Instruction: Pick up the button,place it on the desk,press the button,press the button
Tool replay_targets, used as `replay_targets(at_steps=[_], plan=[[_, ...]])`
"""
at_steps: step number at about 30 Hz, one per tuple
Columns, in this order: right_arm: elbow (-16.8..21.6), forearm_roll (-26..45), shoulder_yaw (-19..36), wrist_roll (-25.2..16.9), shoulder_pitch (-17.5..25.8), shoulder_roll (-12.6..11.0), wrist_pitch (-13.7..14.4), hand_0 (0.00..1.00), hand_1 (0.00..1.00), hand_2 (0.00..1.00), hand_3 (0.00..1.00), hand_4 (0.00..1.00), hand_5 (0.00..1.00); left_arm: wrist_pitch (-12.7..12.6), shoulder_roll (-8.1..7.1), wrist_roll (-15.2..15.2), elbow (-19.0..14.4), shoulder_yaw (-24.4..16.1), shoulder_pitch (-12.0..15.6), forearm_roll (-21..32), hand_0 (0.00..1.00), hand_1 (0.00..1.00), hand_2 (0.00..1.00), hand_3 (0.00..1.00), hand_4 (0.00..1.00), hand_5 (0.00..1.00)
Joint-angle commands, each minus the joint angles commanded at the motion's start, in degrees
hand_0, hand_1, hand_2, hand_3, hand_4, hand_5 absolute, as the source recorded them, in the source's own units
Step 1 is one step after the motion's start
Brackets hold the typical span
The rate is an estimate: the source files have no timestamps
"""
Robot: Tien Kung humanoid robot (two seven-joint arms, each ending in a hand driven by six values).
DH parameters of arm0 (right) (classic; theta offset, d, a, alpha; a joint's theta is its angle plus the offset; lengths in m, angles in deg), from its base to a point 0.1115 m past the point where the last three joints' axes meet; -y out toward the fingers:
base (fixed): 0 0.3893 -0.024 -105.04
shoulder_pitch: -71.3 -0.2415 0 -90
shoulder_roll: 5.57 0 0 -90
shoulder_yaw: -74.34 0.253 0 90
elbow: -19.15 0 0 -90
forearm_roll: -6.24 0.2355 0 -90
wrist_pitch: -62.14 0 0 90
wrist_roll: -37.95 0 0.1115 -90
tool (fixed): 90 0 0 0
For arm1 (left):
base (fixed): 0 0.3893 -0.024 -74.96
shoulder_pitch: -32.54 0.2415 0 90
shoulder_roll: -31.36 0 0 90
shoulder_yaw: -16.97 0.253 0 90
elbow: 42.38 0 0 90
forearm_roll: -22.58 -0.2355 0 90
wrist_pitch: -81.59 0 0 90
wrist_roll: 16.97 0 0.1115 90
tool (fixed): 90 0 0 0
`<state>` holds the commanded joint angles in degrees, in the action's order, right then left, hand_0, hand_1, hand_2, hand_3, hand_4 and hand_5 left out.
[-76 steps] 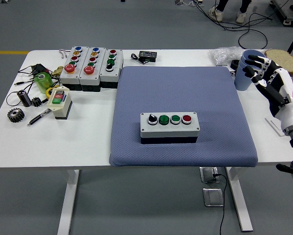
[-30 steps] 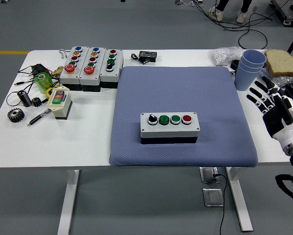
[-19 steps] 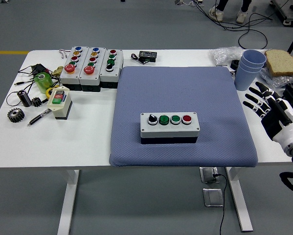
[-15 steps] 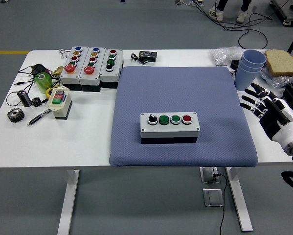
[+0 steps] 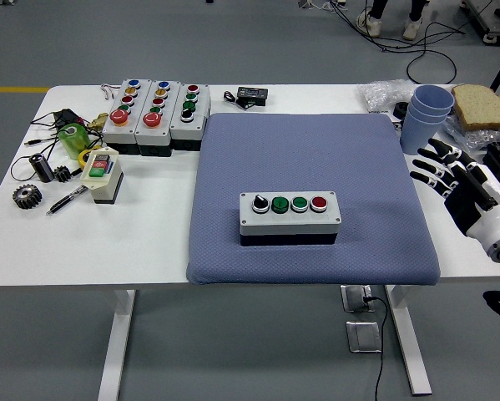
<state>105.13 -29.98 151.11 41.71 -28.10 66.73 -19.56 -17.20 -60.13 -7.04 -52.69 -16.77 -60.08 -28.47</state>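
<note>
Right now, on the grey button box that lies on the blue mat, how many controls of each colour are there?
On the button box, resting on the blue mat:
Black selector knob: 1
Green buttons: 2
Red button: 1
Total: 4

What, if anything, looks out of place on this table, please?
A slice of bread lies at the far right corner, odd among control boxes, gears and cables. Nothing looks spilled or damaged.

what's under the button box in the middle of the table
The button box sits on a blue-grey mat that lies on the white table. The mat under the box and the table under the mat are hidden.
</note>
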Motion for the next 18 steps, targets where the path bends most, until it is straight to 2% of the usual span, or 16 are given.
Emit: replay_targets(at_steps=[2, 18], plan=[[0.0, -0.1, 0.0, -0.1, 0.0, 0.0, -0.1, 0.659, 0.602, 0.643, 0.647, 0.788, 0.368, 0.0, -0.01, 0.0, 0.0, 0.1, 0.0, 0.1, 0.645, 0.7, 0.723, 0.639, 0.38, 0.735], [1.0, -0.7, 0.5, -1.0, 0.6, -0.2, -1.0, 0.659, 0.607, 0.648, 0.646, 0.786, 0.357, 0.1, 0.0, 0.3, 0.0, -0.9, -0.4, -1.4, 0.644, 0.699, 0.723, 0.638, 0.378, 0.736]])
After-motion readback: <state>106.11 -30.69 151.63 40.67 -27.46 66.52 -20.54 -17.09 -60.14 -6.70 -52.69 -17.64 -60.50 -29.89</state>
